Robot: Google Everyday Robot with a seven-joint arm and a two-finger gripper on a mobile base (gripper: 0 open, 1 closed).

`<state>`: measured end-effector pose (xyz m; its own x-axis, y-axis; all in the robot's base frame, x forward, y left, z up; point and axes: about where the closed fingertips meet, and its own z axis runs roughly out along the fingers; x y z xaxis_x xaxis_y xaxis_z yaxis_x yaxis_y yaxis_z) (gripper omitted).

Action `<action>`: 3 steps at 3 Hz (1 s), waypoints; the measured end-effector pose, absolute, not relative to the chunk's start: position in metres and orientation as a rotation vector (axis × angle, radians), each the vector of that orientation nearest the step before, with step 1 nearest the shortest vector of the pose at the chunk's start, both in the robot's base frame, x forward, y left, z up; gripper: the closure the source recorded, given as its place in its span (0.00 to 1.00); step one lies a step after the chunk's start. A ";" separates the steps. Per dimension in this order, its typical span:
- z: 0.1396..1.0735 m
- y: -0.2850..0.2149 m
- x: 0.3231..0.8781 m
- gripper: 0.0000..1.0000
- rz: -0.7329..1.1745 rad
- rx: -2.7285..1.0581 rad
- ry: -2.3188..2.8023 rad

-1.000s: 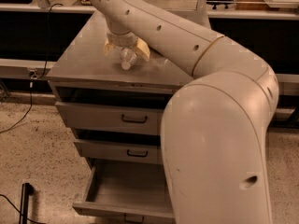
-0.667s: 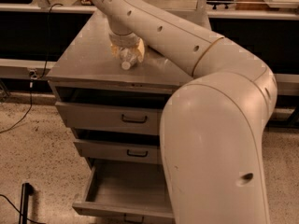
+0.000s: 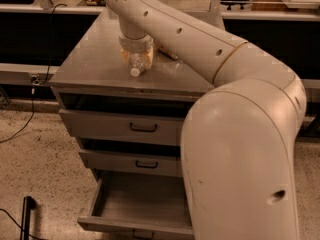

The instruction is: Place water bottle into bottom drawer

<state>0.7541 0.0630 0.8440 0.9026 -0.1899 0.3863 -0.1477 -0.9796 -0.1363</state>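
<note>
The water bottle [image 3: 136, 67] lies on the grey cabinet top [image 3: 90, 59], its white cap pointing toward the front edge. My gripper [image 3: 136, 58] comes down on it from above, its pale fingers [image 3: 125, 55] closed against both sides of the bottle. The bottom drawer [image 3: 142, 201] is pulled out below, showing a plain grey interior. My arm's large pale links hide the drawer's right part.
The two upper drawers [image 3: 120, 126] [image 3: 131, 161] with dark handles sit slightly ajar. A shiny brown-gold thing [image 3: 167, 52] lies on the cabinet top beside my arm. A black object [image 3: 27, 208] and a cable [image 3: 20, 129] are on the speckled floor at left.
My gripper's fingers, spread on either side of the bottle a second ago, have drawn in against it. The bottle still lies on the cabinet top.
</note>
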 end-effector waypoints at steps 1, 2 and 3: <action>0.863 0.080 0.721 1.00 -0.587 -2.900 0.167; 0.893 0.084 0.667 1.00 -0.500 -2.816 0.093; 0.918 0.062 0.596 1.00 -0.357 -2.722 0.131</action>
